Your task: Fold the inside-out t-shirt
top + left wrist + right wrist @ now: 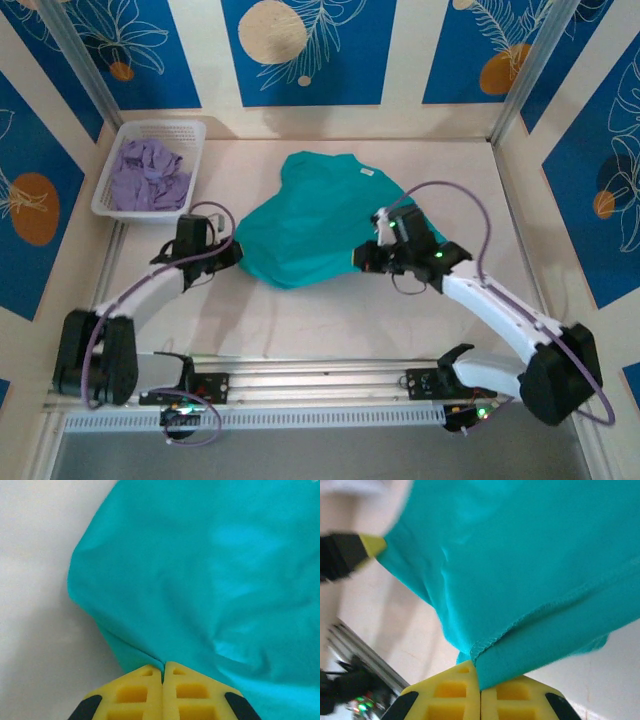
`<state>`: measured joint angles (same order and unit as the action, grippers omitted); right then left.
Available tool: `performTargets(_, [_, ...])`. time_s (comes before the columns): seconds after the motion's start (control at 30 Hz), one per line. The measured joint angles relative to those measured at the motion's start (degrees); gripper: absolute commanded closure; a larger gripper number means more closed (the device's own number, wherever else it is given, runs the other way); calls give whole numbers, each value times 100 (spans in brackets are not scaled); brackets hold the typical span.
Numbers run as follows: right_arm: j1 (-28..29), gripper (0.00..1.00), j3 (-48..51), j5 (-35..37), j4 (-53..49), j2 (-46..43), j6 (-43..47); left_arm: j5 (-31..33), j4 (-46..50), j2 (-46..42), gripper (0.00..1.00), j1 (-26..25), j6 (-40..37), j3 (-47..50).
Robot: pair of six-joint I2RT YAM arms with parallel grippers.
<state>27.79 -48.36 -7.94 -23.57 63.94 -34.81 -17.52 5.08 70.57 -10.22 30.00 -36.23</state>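
Your left end effector (162,666) is pinched shut on the teal t-shirt's (310,225) left edge, your right end effector (479,672) on its stitched hem. The shirt lies mid-worktop (300,325). Bare surface lies open nearside, and the basket (196,160) sits well apart, far-left.

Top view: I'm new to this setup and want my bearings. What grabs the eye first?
The teal t-shirt lies spread mid-table, with the left hand and right hand each shut on its near edge. Next comes the white basket at the far left corner, holding a lavender garment.
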Motion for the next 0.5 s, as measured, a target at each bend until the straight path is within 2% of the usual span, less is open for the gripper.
performTargets(0.1, [-774,86,-120,-592,173,7,-35,-79,-116,-380,100,-9,142,-103])
performTargets(0.17, [-1257,80,-168,-896,369,422,-101,-81,-186,-216,100,-9,168,-251])
performTargets(0.23, [-1644,72,-317,-1121,621,1220,-166,-101,-249,216,100,-9,210,-448])
performTargets(0.4, [-2197,61,-730,-1344,942,2983,-146,-313,-407,1224,100,-9,337,-660])
performTargets(0.5, [-2352,57,-651,-1399,1005,3261,-94,-398,-422,1386,100,-9,415,-658])
